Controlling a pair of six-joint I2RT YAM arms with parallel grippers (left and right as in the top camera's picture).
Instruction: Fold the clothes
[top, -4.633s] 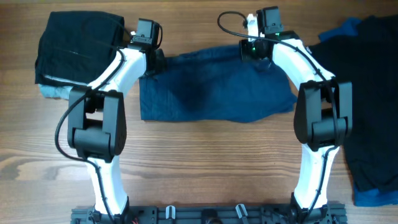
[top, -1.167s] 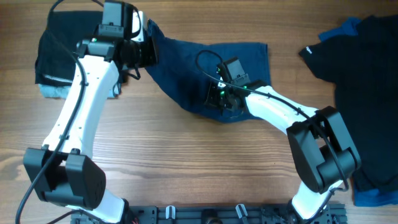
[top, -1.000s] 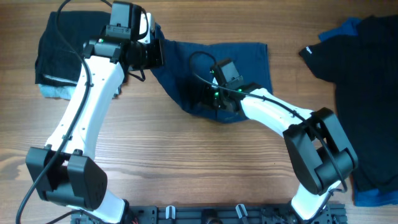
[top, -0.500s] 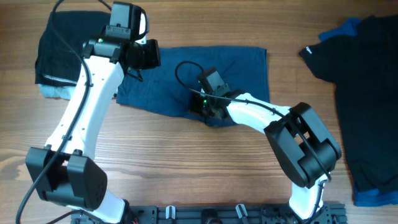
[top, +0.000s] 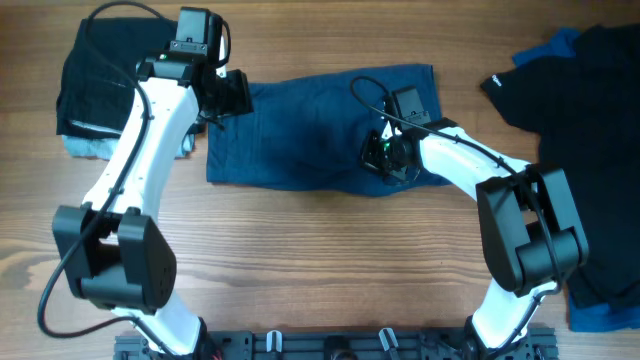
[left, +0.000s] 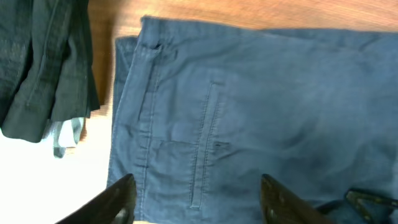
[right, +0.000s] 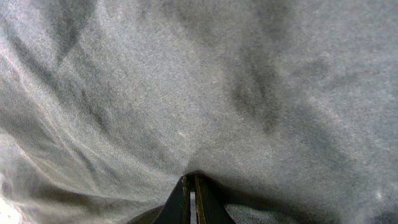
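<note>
The dark navy blue shorts (top: 310, 130) lie spread nearly flat across the middle of the table, waistband end at the left. In the left wrist view the shorts (left: 249, 106) fill most of the frame, showing a pocket seam. My left gripper (top: 238, 95) (left: 199, 202) hovers open over the waistband end, its two dark fingers (left: 121, 199) wide apart and holding nothing. My right gripper (top: 385, 155) (right: 191, 193) is shut on a pinch of the shorts (right: 205, 93) near their lower right part, with cloth puckered around its tips.
A folded black garment (top: 120, 70) (left: 43, 62) lies at the back left on a light blue one (top: 85, 148) (left: 68, 134). A black shirt (top: 590, 130) over royal blue cloth (top: 605, 318) covers the right side. Bare wood runs along the front.
My left gripper has opened and let go of the waistband corner it held raised. The shorts have dropped and spread flat. My right gripper has dragged its pinch of cloth to the right.
</note>
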